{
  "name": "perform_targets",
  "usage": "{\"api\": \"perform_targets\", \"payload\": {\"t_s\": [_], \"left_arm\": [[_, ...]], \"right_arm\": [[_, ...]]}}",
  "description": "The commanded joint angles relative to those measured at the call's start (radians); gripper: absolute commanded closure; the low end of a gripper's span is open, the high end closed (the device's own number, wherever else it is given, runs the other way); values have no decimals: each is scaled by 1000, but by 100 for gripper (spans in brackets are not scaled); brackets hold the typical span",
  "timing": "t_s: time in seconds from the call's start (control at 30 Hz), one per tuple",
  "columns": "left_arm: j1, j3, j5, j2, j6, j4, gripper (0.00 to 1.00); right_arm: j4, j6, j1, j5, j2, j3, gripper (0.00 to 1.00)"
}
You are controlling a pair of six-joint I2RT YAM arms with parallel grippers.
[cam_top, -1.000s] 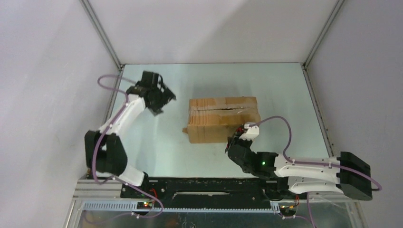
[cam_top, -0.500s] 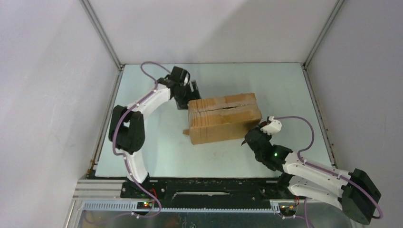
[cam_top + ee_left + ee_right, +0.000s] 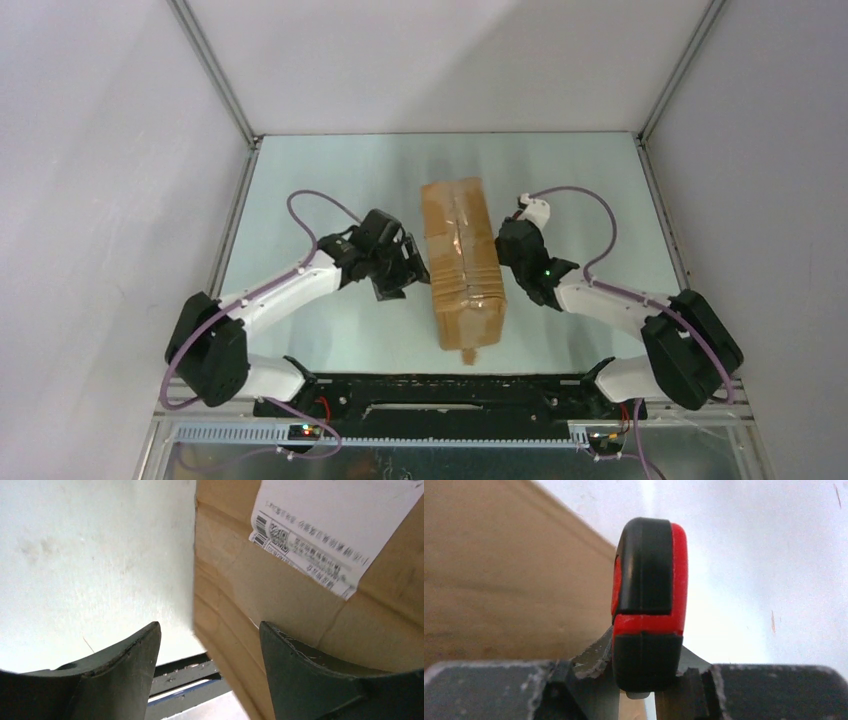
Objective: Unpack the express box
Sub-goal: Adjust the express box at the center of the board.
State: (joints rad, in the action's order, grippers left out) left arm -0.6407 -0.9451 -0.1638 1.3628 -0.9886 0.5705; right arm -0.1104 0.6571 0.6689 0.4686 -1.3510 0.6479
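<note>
The express box [image 3: 463, 262] is an oblong brown carton lying lengthwise on the table, with shiny tape along its top. My left gripper [image 3: 407, 272] stands open against the box's left side. In the left wrist view the box's [image 3: 260, 595] lower edge runs between the two dark fingers [image 3: 125, 665] of that gripper [image 3: 210, 626], and its white shipping label [image 3: 330, 525] shows above. My right gripper [image 3: 508, 250] is beside the box's right side. That gripper [image 3: 646, 680] is shut on a red-and-black utility knife [image 3: 649, 590], with the box's wall [image 3: 499, 580] to its left.
The pale green table [image 3: 320, 190] is enclosed by white walls and slanted aluminium posts [image 3: 215, 75]. A black rail [image 3: 420, 385] runs along the near edge between the arm bases. A small cardboard tab [image 3: 468, 352] sticks out at the box's near end.
The box has turned from lying crosswise to lengthwise. My left arm has swung in to the box's left side, its jaws narrowing a little. My right arm moved up along the right side, still holding the knife.
</note>
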Motion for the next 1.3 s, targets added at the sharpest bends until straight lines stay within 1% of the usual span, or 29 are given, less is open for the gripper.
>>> {"api": "perform_targets", "payload": {"t_s": [0.0,0.07,0.17,0.27,0.4,0.5,0.63,0.7,0.77,0.83,0.93,1.1,1.17,1.27], "left_arm": [[-93,45,7,-57,-165,-87,24],[-108,67,42,-79,-181,-83,24],[-108,73,119,-105,-166,-38,24],[-109,37,195,-129,-120,13,24],[-104,-30,309,-216,-21,150,21],[-81,-83,346,-296,39,199,18],[-47,-180,329,-315,143,213,15],[-20,-235,308,-292,196,209,12],[13,-298,282,-227,252,225,8],[33,-353,226,-150,315,209,1],[36,-449,200,-39,368,228,0],[41,-569,183,83,382,249,0],[40,-584,141,110,377,229,0],[38,-603,114,131,366,235,0]], "right_arm": [[-116,-139,33,-161,-69,139,100],[-114,-167,37,-190,-88,156,100],[-111,-192,26,-248,-91,157,100],[-102,-239,21,-275,-84,160,100],[-33,-255,-14,-255,-37,178,100],[12,-272,-43,-250,-4,200,100],[76,-283,-63,-205,18,242,100],[123,-285,-72,-171,42,267,100],[179,-292,-74,-127,87,295,100],[230,-303,-73,-100,136,332,100],[302,-297,-59,-80,203,381,100],[368,-292,69,31,290,433,100],[370,-299,152,92,308,446,100],[366,-299,222,146,319,456,100]]}}
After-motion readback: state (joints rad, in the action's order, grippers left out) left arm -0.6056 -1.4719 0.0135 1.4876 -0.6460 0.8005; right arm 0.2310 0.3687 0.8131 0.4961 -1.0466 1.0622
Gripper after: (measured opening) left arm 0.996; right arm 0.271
